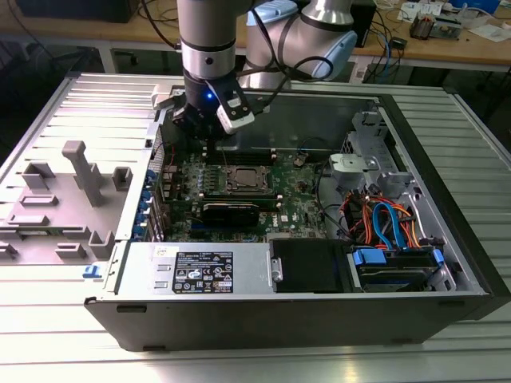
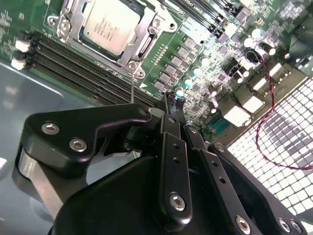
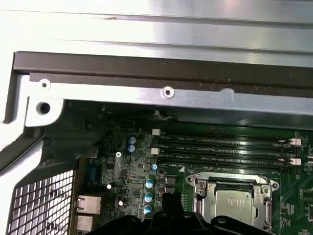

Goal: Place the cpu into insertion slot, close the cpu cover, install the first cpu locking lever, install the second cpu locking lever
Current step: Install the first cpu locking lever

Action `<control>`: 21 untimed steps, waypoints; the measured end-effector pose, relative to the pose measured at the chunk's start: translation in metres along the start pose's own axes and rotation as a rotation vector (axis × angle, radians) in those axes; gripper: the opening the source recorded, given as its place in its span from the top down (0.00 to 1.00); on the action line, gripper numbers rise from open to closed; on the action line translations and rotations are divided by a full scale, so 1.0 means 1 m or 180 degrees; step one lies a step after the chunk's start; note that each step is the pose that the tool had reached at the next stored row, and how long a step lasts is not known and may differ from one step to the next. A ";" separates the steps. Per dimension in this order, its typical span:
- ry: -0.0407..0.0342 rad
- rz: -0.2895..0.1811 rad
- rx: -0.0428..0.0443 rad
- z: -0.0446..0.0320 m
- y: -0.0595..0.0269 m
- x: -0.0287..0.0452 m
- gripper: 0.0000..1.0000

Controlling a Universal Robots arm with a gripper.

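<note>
In the exterior view the arm drops nearly straight down into the open case [image 1: 335, 120]. The gripper [image 1: 206, 140] hangs low over the board [image 1: 299, 199], near its far edge and towards the exterior view's left. The chip [image 1: 244, 179] lies flat in the socket [image 1: 227, 187] at the board's middle. A sideways sweep at this height could knock the small parts under the tips.

In the second wrist view the jaws look pressed together with nothing between them. The cover [image 2: 148, 40] is down around the chip. A thin lever [image 2: 133, 85] stands up just beside the socket's corner. It is springy, so I judge it could slip off a narrow tip and snap back.

In the first wrist view the gripper sits near the socket's edge. The memory slots [image 3: 225, 147] lie beyond, towards the case wall.
</note>
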State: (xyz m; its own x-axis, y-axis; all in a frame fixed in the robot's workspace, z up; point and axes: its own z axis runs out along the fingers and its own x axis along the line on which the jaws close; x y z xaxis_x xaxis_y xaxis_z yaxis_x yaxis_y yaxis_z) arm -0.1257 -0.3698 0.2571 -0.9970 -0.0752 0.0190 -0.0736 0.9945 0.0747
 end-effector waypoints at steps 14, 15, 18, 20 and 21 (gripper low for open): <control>0.0000 -0.0001 0.0001 0.0011 0.0145 -0.0014 0.89; 0.0001 -0.0001 0.0001 0.0012 0.0160 -0.0028 0.89; 0.0001 -0.0001 0.0001 0.0013 0.0176 -0.0057 0.89; 0.0002 -0.0001 0.0001 0.0012 0.0176 -0.0073 0.89; 0.0003 -0.0001 0.0001 0.0012 0.0176 -0.0078 0.89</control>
State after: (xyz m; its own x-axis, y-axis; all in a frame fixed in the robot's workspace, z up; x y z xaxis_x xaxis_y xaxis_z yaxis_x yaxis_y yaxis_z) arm -0.1192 -0.3516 0.2571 -0.9969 -0.0756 0.0199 -0.0739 0.9945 0.0744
